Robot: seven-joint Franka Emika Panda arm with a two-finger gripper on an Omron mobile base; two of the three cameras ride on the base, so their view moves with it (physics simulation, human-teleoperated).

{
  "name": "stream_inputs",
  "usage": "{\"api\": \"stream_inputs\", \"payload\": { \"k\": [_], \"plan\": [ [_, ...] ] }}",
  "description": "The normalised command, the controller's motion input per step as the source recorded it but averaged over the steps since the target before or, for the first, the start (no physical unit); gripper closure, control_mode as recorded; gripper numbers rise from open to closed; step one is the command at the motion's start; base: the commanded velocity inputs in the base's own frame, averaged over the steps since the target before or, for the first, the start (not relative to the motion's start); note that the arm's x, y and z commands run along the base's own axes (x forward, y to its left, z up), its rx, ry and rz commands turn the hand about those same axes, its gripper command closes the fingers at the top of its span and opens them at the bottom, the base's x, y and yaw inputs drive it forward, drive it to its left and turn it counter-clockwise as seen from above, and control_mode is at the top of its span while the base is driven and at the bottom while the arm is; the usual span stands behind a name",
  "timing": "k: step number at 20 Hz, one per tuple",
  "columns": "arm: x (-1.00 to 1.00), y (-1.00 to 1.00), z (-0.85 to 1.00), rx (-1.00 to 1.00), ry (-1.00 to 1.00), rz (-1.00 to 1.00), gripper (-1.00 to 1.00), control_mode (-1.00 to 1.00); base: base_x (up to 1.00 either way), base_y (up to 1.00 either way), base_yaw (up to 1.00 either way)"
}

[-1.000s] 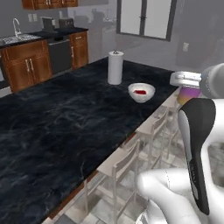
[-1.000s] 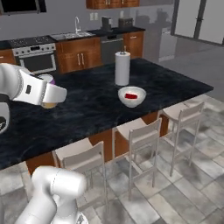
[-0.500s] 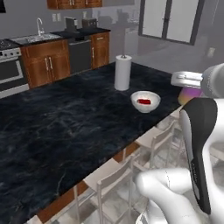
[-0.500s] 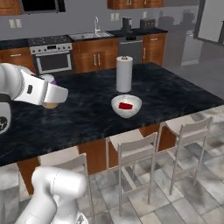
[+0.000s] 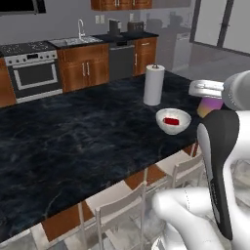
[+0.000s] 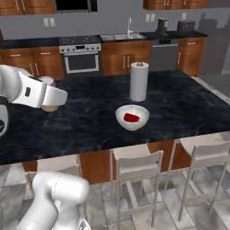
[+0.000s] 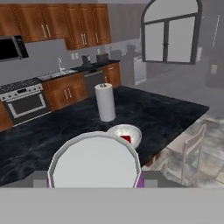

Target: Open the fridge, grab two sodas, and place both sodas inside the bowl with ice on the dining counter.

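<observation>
Nearest to me, the tool [image 6: 50,99] is clamped on a soda can [image 5: 211,104], purple above and orange-brown below, held up in the air over the near edge of the tabletop [image 5: 73,141] (from the hand camera the can's pale lid [image 7: 94,164] blocks most of the foreground). The can touches nothing but the tool.

A row of pale chairs [image 6: 134,170] stands tucked under that near edge, over a grey tiled floor.

Further in, the white bowl [image 6: 132,117] sits on the black marbled tabletop, near its front edge and toward the right-hand end. A small red object [image 6: 131,117] lies inside it. The bowl is well apart from the held can.

Just beyond the bowl stands an upright paper towel roll [image 6: 139,81], about midway across the tabletop.

Across the aisle runs the back wall: a steel oven [image 6: 81,57], brown wooden cabinets [image 6: 124,56], a sink with a tap [image 6: 129,28] and a dark dishwasher [image 6: 163,54].
</observation>
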Motion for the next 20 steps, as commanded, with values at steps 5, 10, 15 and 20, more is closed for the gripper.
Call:
{"api": "stream_inputs", "payload": {
  "k": [5, 10, 15, 20],
  "plan": [
    [0.0, 0.0, 0.0, 0.0, 0.0, 0.0, 1.0, 1.0, 0.0, -0.83, 0.3],
    [0.0, 0.0, 0.0, 0.0, 0.0, 0.0, 1.0, 1.0, 0.0, -0.7, 0.36],
    [0.0, 0.0, 0.0, 0.0, 0.0, 0.0, 1.0, 1.0, 0.06, -0.58, 0.41],
    [0.0, 0.0, 0.0, 0.0, 0.0, 0.0, 1.0, 1.0, 0.11, -0.59, 0.41]
  ]
}}
